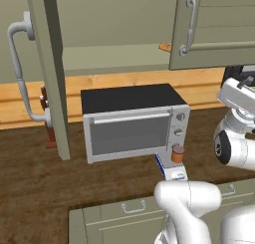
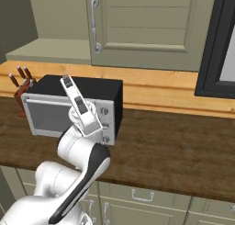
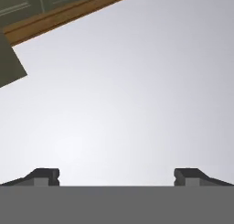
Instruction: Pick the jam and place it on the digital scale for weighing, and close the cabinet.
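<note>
The jam (image 1: 178, 153), a small orange-brown jar with a darker lid, stands upright on the digital scale (image 1: 173, 172), a flat light platform with a blue edge at the toaster oven's front right corner. My gripper (image 2: 66, 81) is raised well above the counter in front of the oven and points up and away from the jar. Its fingertips (image 3: 45, 176) stand wide apart with nothing between them, so the gripper (image 3: 117, 175) is open. The cabinet has its left door (image 1: 50, 73) swung out edge-on with its curved handle (image 1: 20, 73), while the right door (image 1: 214, 29) lies flat.
A silver toaster oven (image 1: 132, 123) with a black top sits mid-counter. A knife block (image 2: 20, 93) stands to its left. A flat pastry (image 1: 165, 47) lies on the open cabinet shelf. Drawers (image 1: 134, 208) run under the wooden counter. A dark window frame (image 2: 215, 45) is at right.
</note>
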Available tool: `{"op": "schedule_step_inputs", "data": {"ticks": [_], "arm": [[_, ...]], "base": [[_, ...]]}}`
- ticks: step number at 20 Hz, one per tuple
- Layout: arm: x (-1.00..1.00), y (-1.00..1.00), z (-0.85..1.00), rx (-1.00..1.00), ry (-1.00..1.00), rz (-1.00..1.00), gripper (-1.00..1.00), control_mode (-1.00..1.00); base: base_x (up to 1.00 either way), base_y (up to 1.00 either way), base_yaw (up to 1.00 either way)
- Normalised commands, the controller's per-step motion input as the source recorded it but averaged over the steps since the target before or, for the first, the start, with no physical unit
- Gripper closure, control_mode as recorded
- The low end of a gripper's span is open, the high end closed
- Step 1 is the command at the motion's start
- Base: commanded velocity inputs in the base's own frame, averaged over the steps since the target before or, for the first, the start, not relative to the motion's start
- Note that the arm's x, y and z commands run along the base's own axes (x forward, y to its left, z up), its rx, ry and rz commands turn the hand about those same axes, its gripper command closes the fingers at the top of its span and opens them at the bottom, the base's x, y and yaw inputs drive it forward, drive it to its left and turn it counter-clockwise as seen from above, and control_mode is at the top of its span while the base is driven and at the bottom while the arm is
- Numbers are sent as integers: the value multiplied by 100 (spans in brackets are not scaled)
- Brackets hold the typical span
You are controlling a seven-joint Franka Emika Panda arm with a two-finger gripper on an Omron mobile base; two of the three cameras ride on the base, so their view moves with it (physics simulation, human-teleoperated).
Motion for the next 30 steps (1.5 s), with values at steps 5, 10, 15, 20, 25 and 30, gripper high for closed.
{"op": "schedule_step_inputs", "data": {"ticks": [5, 10, 15, 20, 25, 30], "arm": [[-8, 60, 1, 9, 17, 17, -100, -100], [0, 24, 0, 33, 40, 29, -100, -100], [-4, 47, -8, 32, 25, 28, -100, -100], [-15, 69, 0, 6, 8, 7, -100, -100], [-11, 68, -4, 5, 23, 2, -100, -100], [-10, 84, -10, 17, 26, 10, -100, -100]], "base": [[0, 0, 0], [0, 0, 0], [0, 0, 0], [0, 0, 0], [0, 0, 0], [0, 0, 0]]}}
